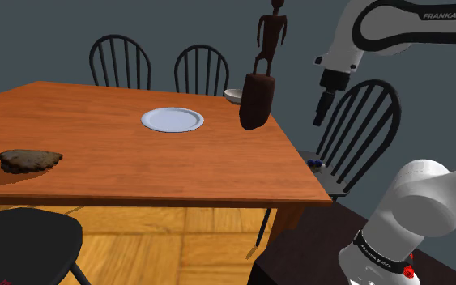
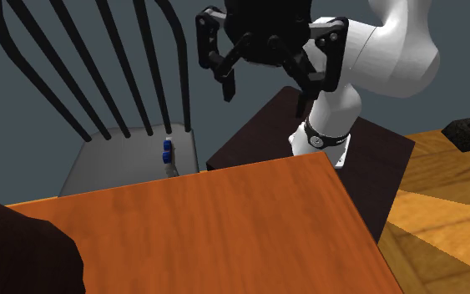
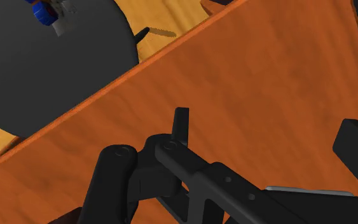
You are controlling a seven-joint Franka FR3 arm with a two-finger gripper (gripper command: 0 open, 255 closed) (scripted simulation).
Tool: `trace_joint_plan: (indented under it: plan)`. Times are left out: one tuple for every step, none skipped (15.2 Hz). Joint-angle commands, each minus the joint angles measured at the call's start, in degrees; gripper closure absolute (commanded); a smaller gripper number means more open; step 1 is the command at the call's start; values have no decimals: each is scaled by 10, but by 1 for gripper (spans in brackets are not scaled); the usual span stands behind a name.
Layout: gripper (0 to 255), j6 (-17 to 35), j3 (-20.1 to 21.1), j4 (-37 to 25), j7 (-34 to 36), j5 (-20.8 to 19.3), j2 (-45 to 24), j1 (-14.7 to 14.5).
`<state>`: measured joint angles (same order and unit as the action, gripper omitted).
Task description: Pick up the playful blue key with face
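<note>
Over by the table's corner, on the grey seat of a black spindle-back chair (image 2: 108, 163), the small blue key (image 2: 167, 151) lies near the seat's edge closest to the wooden table (image 2: 224, 225). Up beside the chair's back hangs the black gripper (image 2: 270, 82), its fingers spread wide with nothing between them.

White arm (image 1: 396, 24) raised, gripper (image 2: 265, 88) — fingers (image 3: 181, 126) apart
</note>
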<state>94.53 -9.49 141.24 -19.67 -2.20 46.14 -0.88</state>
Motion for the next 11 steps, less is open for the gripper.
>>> trace_joint_plan:
  plan:
    - [0,20,-22,25,-39,-22,3,3]
    - [0,33,-33,37,-58,-33,2,5]
    - [0,46,-44,48,-76,-44,0,7]
    - [0,59,-56,58,-94,-56,-3,9]
    - [0,73,-68,68,-113,-67,-7,11]
    - [0,88,-80,76,-131,-78,-12,14]
    - [0,103,-92,84,-149,-90,-19,16]
    - [0,118,-105,91,-168,-101,-27,18]
    - [0,134,-118,97,-186,-112,-36,20]
    - [0,151,-131,102,-204,-122,-47,21]
    - [0,168,-145,107,-222,-133,-59,22]
